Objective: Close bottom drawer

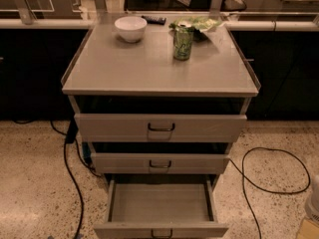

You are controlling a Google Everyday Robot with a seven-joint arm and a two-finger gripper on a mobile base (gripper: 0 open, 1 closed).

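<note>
The gripper is partly seen at the lower right edge of the camera view, to the right of the cabinet, but whether the jaws are spread or pressed together cannot be told. The bottom drawer (159, 203), a grey-beige metal drawer with a small dark loop handle, is seen pulled far out at the foot of the grey-beige metal cabinet (149, 91). The two drawers above it are set further back. On the cabinet's top surface (139, 63), a round white bowl (130, 28) and a green drink can (183, 43) are stood apart.
</note>
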